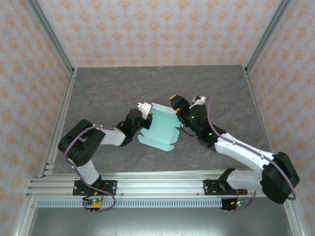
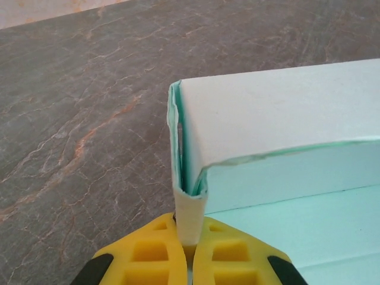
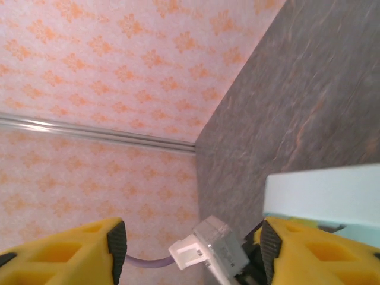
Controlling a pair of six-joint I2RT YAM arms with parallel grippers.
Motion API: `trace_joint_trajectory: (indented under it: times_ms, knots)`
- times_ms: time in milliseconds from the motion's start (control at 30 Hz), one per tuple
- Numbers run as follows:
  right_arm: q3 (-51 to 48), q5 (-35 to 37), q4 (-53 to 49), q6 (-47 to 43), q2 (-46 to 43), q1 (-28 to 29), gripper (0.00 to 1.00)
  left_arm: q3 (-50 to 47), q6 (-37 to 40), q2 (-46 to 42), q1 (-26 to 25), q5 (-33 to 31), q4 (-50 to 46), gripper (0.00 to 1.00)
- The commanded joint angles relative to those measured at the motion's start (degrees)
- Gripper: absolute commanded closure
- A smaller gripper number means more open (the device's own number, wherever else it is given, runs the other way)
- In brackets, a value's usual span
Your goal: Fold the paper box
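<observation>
The paper box (image 1: 160, 127) lies near the middle of the counter (image 1: 108, 88) between the two arms, partly folded with one wall standing up. The left gripper (image 2: 190, 240) is clamped tight on a narrow corner flap of that wall. The right gripper (image 3: 190, 252) gapes wide and grasps nothing, with one finger (image 3: 309, 252) just beside the box's edge.

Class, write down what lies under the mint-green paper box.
Grey marbled table surrounds the paper box, so table presumably runs beneath. The patch directly under the card is covered; whether anything lies there cannot be seen.
</observation>
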Motion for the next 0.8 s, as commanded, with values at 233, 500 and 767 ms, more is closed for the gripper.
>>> trace_joint_trajectory:
  times_ms: [233, 500, 767]
  knots:
    - [35.4, -27.3, -52.3, -45.4, 22.0, -13.0, 0.35, -5.2, 3.9, 0.0, -0.3, 9.8, 4.5, 0.99]
    - [38.8, -37.4, -52.4, -54.9, 34.8, -11.4, 0.35, -3.8, 4.2, 1.6, -0.3, 9.9, 5.7, 0.95]
    - [42.8, -37.5, -54.9, -56.8, 40.8, -11.2, 0.41, -1.2, 2.5, 4.2, -0.3, 11.6, 8.2, 0.88]
